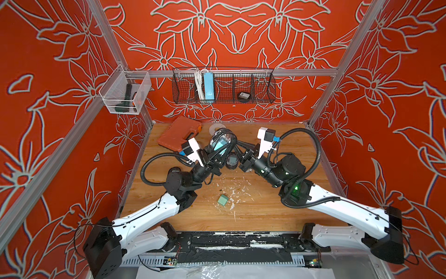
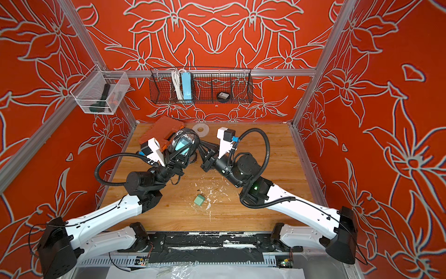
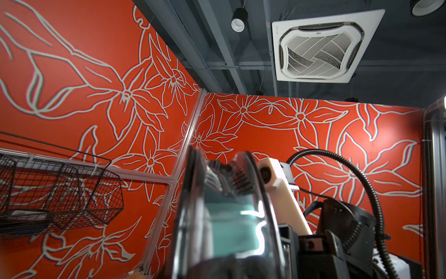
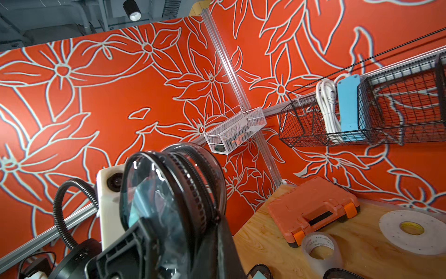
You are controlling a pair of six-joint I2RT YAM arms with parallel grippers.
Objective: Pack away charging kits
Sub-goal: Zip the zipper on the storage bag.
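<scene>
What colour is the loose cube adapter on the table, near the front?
Pale teal-green. The cube adapter shows best in a top view.

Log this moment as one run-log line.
left gripper: fingers clamp raised pouch, teal adapter inside | right gripper: shut on pouch rim | table: loose adapter

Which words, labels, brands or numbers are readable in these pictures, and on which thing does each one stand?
"YuPin...": inside the core of the tape roll; the later letters are blurred.
Badge on the ceiling air conditioner: too small to read.
White label on the round black pouch in the wire basket: too small to read.
</scene>
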